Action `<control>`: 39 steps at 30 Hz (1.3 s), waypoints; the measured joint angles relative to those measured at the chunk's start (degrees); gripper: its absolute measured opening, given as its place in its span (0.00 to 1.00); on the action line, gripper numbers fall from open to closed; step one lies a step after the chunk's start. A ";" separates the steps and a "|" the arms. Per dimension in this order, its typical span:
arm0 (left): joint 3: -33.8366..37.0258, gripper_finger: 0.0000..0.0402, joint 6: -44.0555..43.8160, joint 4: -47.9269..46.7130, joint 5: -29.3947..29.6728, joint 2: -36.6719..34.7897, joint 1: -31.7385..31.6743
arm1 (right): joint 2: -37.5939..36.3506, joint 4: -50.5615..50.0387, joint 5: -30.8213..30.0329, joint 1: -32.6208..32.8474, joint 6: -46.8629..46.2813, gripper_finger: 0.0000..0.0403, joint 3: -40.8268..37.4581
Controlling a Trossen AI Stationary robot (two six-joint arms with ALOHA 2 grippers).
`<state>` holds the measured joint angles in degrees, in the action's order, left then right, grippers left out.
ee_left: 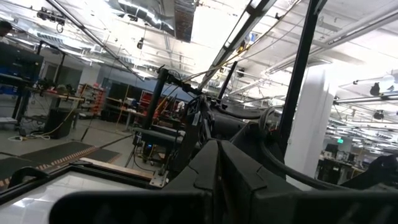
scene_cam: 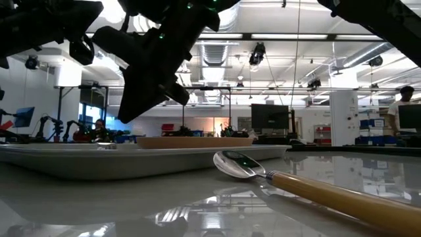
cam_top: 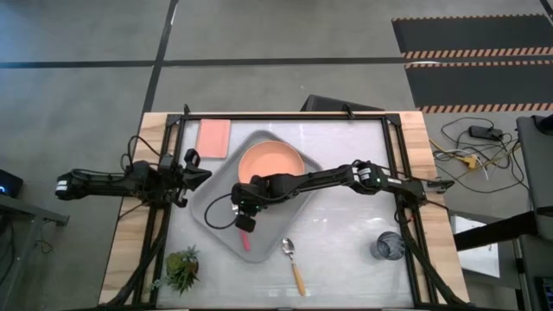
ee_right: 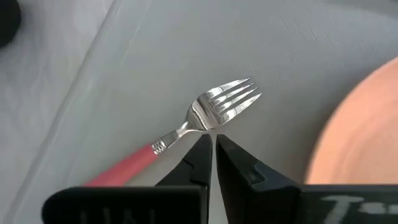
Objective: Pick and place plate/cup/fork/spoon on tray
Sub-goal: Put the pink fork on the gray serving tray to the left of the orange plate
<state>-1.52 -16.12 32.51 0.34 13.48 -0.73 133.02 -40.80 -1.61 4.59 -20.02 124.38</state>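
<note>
Right pincer (ee_right: 213, 144) hovers over the tray (cam_top: 216, 200), fingers nearly closed, empty, just above the fork (ee_right: 205, 115), which lies on the tray floor beside the plate (cam_top: 270, 161). Left pincer (cam_top: 195, 167) waits at the surface's left edge.

**Count of what's on your table**

You have one tray (cam_top: 216, 199), light grey, holding one salmon-orange plate (cam_top: 270, 161) and one fork (ee_right: 211, 115) with a pink-red handle. You have one spoon (cam_top: 293, 261) with an orange-yellow handle on the near part of the table, and one dark grey cup (cam_top: 388, 246) near right. Add one flat pink rectangle (cam_top: 214, 136) far left and one small green plant (cam_top: 182, 268) near left. Two arms reach in.
</note>
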 joint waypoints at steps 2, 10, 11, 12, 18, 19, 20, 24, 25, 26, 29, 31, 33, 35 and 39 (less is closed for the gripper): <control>0.00 0.00 0.00 0.00 0.00 0.02 -0.01 | -0.33 -0.82 -0.05 0.17 0.56 0.03 -0.02; 0.00 0.00 -4.82 -0.05 0.00 0.40 0.00 | -3.91 -6.30 -6.96 3.12 3.51 0.03 -0.34; 0.00 0.00 -6.36 -0.21 0.00 0.79 -0.02 | -4.63 -7.34 -9.30 3.74 3.84 0.03 -0.75; -0.06 0.00 -7.60 -0.99 0.02 1.21 0.00 | -5.31 -8.19 -11.20 4.32 4.19 0.03 -1.31; -4.09 0.00 -11.49 -9.88 2.88 5.88 0.05 | -12.32 -7.73 -16.18 7.20 4.36 0.02 -8.31; -4.66 0.00 -12.05 -10.15 3.13 7.13 0.05 | -13.50 -7.04 -17.05 7.52 4.36 0.02 -10.08; -5.36 0.00 -12.30 -10.27 3.19 8.45 0.09 | -14.82 -6.36 -17.92 7.79 4.34 0.02 -12.03; -8.77 0.00 -14.80 -12.46 3.26 14.06 0.62 | -21.69 -0.45 -20.02 8.56 3.92 0.02 -22.39; -9.77 0.00 -15.11 -13.49 3.33 15.90 0.80 | -23.93 1.97 -20.09 8.69 3.72 0.02 -25.38; -10.86 0.00 -15.21 -14.69 3.45 17.55 0.99 | -26.02 4.82 -20.11 8.80 3.51 0.02 -28.61; -14.18 0.00 -16.31 -18.48 5.31 22.96 1.38 | -31.86 13.87 -20.08 9.05 3.77 0.02 -38.20; -16.86 0.00 -18.27 -22.88 6.21 26.46 1.42 | -35.52 20.22 -20.00 9.30 4.61 0.02 -44.54; -19.28 0.00 -20.91 -27.58 6.95 29.82 1.72 | -39.16 26.78 -20.01 9.58 5.27 0.02 -50.52; -21.81 0.00 -23.27 -30.38 8.54 33.01 2.51 | -42.59 33.03 -19.99 10.00 6.08 0.02 -56.00; -25.05 0.00 -28.78 -32.93 10.27 39.42 4.41 | -47.91 42.27 -19.42 10.53 7.18 0.02 -65.28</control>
<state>-26.57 -44.90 -0.42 10.61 52.90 3.68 85.10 1.48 -21.03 15.11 -12.84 59.09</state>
